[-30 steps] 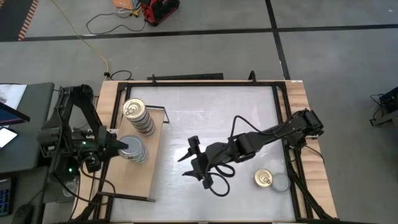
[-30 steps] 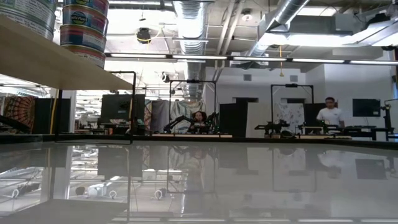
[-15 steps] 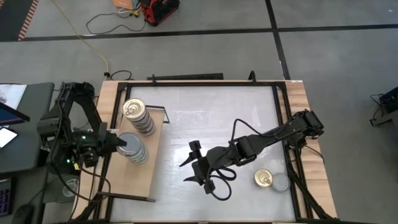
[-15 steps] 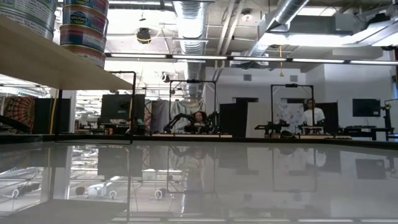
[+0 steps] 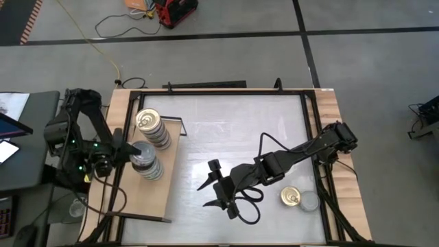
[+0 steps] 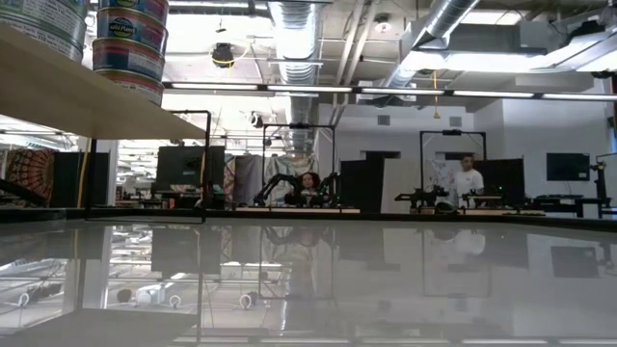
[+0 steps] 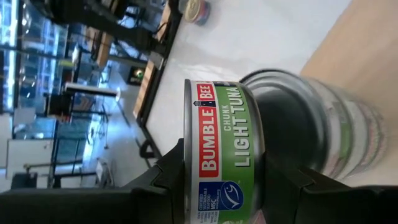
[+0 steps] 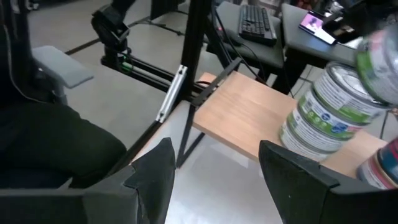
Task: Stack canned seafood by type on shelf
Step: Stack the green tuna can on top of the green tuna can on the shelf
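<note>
High view: the left gripper (image 5: pixel 127 152) holds a tin (image 5: pixel 140 152) over the silver-topped stack (image 5: pixel 149 167) on the shelf (image 5: pixel 147 201).

Left wrist view: gripped off-centre; release could topple the stack.

Right wrist view: the right gripper (image 8: pixel 214 171) hangs open, empty.

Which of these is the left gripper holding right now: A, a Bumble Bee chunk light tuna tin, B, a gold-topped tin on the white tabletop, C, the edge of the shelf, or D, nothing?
A: in the left wrist view the left gripper is shut on the tuna tin, labelled Bumble Bee chunk light tuna, beside the silver-topped stack on the shelf.
</note>
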